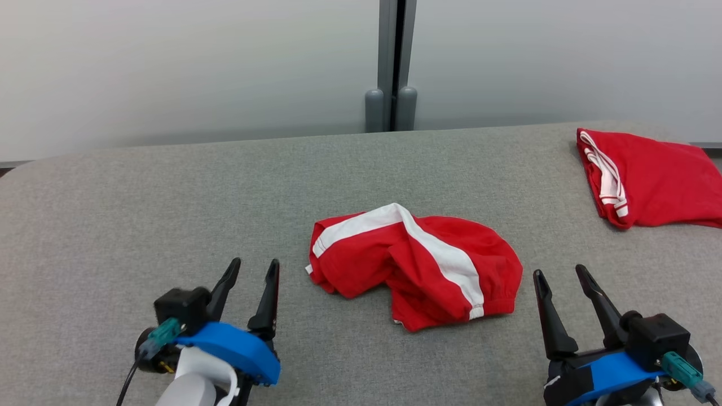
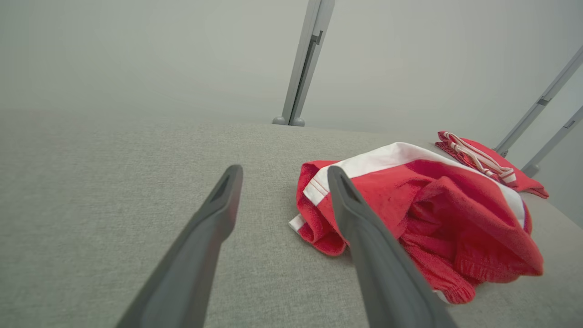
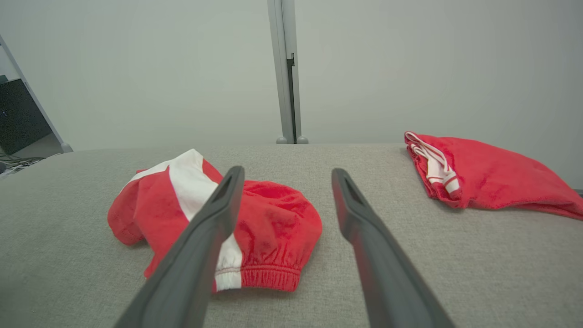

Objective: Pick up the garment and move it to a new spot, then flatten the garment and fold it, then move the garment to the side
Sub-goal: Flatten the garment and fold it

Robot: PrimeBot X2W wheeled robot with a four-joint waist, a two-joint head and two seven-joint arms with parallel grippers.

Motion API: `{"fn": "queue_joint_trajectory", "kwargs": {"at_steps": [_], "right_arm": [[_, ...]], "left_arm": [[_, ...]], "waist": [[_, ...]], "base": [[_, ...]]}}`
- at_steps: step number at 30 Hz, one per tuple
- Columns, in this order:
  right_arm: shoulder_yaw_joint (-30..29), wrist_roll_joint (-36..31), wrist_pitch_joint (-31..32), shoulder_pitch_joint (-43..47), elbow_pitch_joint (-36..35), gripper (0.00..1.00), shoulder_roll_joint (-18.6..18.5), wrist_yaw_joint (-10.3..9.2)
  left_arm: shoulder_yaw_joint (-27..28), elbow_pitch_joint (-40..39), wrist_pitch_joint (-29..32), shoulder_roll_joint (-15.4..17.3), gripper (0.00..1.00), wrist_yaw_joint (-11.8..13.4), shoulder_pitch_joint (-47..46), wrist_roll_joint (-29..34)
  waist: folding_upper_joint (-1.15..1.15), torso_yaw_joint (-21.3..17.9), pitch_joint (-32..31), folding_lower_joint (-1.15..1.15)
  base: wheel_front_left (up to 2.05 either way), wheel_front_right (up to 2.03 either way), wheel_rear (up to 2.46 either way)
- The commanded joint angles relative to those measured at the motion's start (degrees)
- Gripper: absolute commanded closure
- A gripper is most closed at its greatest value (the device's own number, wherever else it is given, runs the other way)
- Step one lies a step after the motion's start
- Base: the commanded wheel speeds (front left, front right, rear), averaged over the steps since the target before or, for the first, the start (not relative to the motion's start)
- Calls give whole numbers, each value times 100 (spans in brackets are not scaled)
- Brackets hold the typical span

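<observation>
left tool (image 1: 255,261), right tool (image 1: 559,269), grey surface (image 1: 169,197), wall (image 1: 169,67)

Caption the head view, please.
Left gripper and right gripper, both open, flank a crumpled red garment on the grey table; a second red garment lies far right.

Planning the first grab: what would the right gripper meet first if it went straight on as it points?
Probably the wall behind the table, between the crumpled garment and the folded garment; the open right gripper aims over that gap, depth unclear.
</observation>
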Motion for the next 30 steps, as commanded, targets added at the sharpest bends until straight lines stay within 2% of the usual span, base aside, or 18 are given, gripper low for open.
{"fn": "queue_joint_trajectory", "kwargs": {"at_steps": [1,10,18,26,27,28,29,30], "right_arm": [[15,8,-27,-96,-4,0,-19,3],[204,129,-116,-280,67,0,-19,3],[231,210,-210,-430,99,0,-19,3],[227,310,-314,-570,154,0,-18,3],[217,308,-320,-581,167,0,-18,3],[206,311,-338,-577,183,0,-18,3],[191,313,-354,-573,198,0,-18,3],[179,314,-363,-576,211,0,-18,3]], "left_arm": [[-60,127,60,-56,0,-57,-204,-45],[-206,1617,382,-507,0,-315,-1262,-652],[-169,2662,830,-554,0,-343,-1826,-1088],[-156,3508,1354,-649,0,-244,-2032,-1293],[-168,3583,1441,-681,14,-256,-2033,-1329],[-195,3638,1527,-711,62,-270,-2035,-1363],[-224,3664,1566,-740,75,-286,-2036,-1395],[-253,3649,1557,-762,100,-303,-2042,-1419]], "waist": [[0,-22,42,0],[0,-474,427,0],[0,-825,759,0],[0,-1004,1035,0],[0,-1008,1046,0],[0,-1009,1054,0],[0,-1005,1058,0],[0,-996,1059,0]], "base": [[0,0,0],[0,0,0],[0,0,0],[0,0,0],[0,0,0],[0,0,0],[0,0,0],[0,0,0]]}}
